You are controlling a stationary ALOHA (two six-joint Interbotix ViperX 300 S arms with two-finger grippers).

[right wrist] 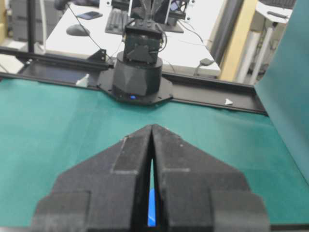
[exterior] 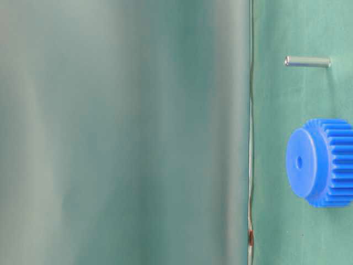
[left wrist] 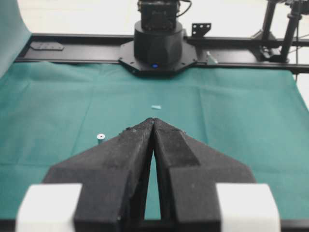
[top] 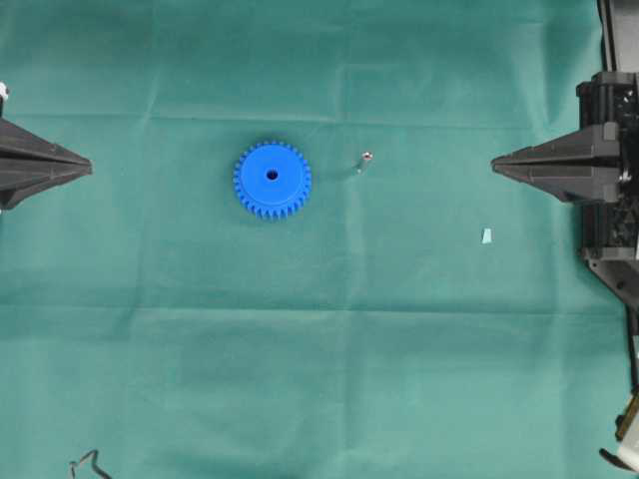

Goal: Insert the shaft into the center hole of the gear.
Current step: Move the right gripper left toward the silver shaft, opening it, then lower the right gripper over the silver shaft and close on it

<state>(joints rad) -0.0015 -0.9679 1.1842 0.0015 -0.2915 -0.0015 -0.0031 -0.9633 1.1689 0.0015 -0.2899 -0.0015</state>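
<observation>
- The blue gear (top: 272, 180) lies flat on the green cloth of the tabletop (top: 319, 379), its center hole (top: 272, 175) facing up and unfilled.
- The shaft (top: 365, 159) rests on the cloth just right of the gear, apart from it.
- A pale blue tape scrap (top: 486, 236) sits farther right of the gear.
- The left tool (top: 88, 167) is well left of the gear, its jaws pressed together, holding nothing.
- The right tool (top: 495, 161) is well right of the gear, likewise closed and empty.

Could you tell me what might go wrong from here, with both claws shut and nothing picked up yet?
The pin is tiny, stands loose on wrinkled cloth, and could tip or slip from a claw. The gear lies unheld and may slide when pushed. Its center hole is small, so slight misalignment could jam the pin.
</observation>
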